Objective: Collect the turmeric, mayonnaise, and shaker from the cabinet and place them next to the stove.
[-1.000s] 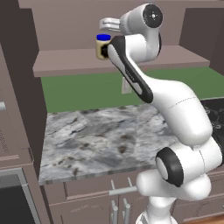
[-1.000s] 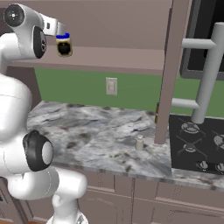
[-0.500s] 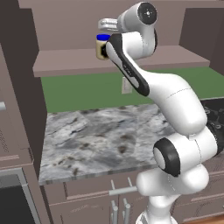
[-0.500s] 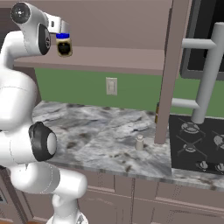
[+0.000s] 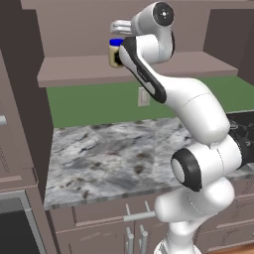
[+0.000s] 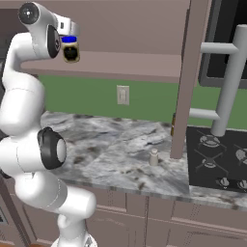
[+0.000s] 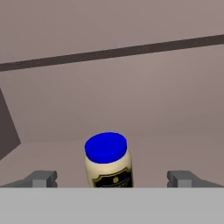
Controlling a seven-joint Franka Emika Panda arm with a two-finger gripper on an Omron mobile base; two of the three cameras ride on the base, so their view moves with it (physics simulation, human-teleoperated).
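Note:
The mayonnaise [image 7: 108,161], a cream jar with a blue lid and dark label, stands upright on the cabinet [image 7: 175,153] shelf. My gripper [image 7: 113,179] is open, one fingertip on each side of the jar and well apart from it. The same jar [image 5: 115,52] [image 6: 71,50] sits about midway back on the shelf, right by my raised hand. The small pale shaker [image 6: 154,157] stands on the counter just left of the stove [image 6: 217,154]. A sliver of amber, the turmeric [image 6: 172,126], peeks from behind the open door's edge.
An open cabinet door [image 6: 185,82] hangs edge-on between the counter and the cooktop, with a grey bar handle [image 6: 226,96] beyond it. A wall outlet [image 6: 123,94] sits on the green backsplash. Base drawers with handles [image 5: 136,217] lie below the marble counter [image 5: 109,158].
The arm's upper links have swung and straightened while the hand stays up at the shelf. The jar has not moved and the jaws have stayed open.

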